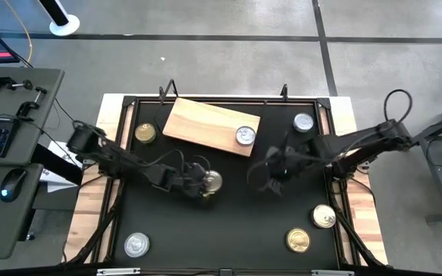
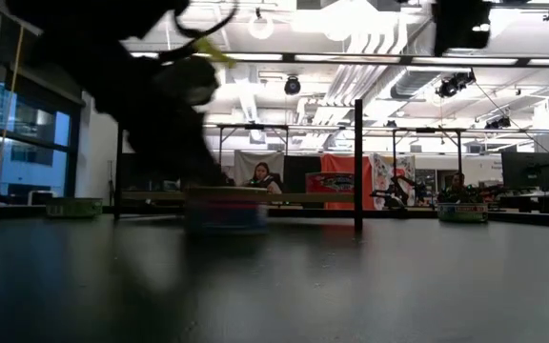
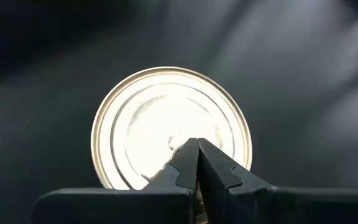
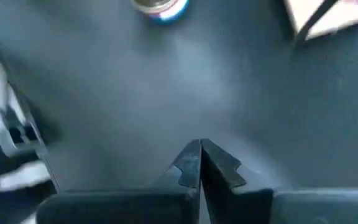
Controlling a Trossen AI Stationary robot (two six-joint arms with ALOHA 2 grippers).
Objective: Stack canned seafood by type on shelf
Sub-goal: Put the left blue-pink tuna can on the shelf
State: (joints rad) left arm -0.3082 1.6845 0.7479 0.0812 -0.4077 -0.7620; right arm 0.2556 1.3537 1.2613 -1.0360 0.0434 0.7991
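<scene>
The light wooden shelf (image 1: 206,125) lies slanted at the far middle of the black table, with one silver-topped can (image 1: 245,136) standing on its right end. Other cans stand on the table: gold (image 1: 145,133), silver (image 1: 303,123), gold (image 1: 323,217), gold (image 1: 298,240), silver (image 1: 136,244). One more can (image 1: 212,181) (image 3: 169,127), with a blue label (image 2: 225,213), stands at mid-table. My left gripper (image 1: 203,189) (image 3: 197,144) is shut, its tips over that can's top. My right gripper (image 1: 261,182) (image 4: 200,144) hangs shut above bare table to the right of it. My left gripper's shut fingertips (image 3: 188,155) slant down over the near part of the mid-table can's top (image 3: 166,124). Whether they touch the top, I cannot tell. The can stands upright on the table.
A black frame rims the table (image 1: 229,230), with two upright clamps at its far edge (image 1: 169,90) (image 1: 284,92). A desk with keyboard and mouse (image 1: 6,153) stands off the table's left. Bare table lies at the near middle.
</scene>
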